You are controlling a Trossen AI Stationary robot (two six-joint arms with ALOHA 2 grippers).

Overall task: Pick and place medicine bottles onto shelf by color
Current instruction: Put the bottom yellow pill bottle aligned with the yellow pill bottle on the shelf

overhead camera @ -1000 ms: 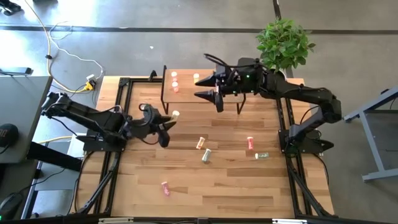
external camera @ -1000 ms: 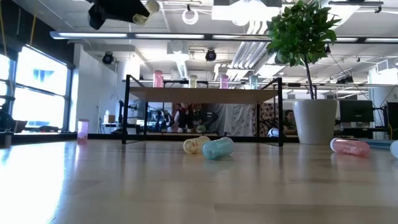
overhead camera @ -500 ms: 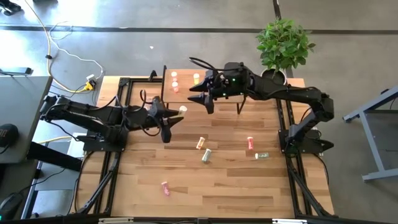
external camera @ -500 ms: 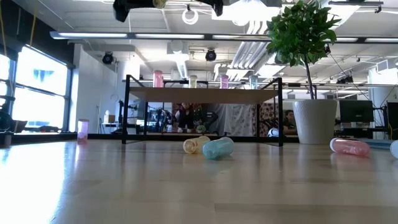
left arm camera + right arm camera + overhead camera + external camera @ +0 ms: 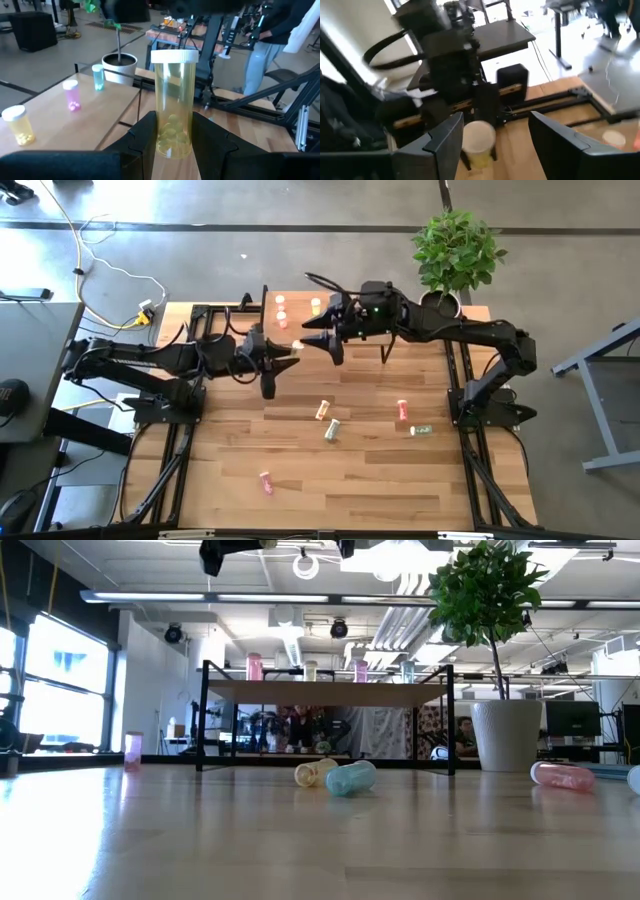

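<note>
Left arm stretched out level toward the shelf [image 5: 330, 325], its end effector [image 5: 281, 352] clamped on a yellow medicine bottle [image 5: 174, 102], held upright by its lower half just short of the shelf's near edge. Right arm reaches across above the shelf, its end effector [image 5: 318, 341] about half open and holding nothing, facing the bottle. More bottles stand on the shelf; others lie scattered on the surface [image 5: 350, 470].
</note>
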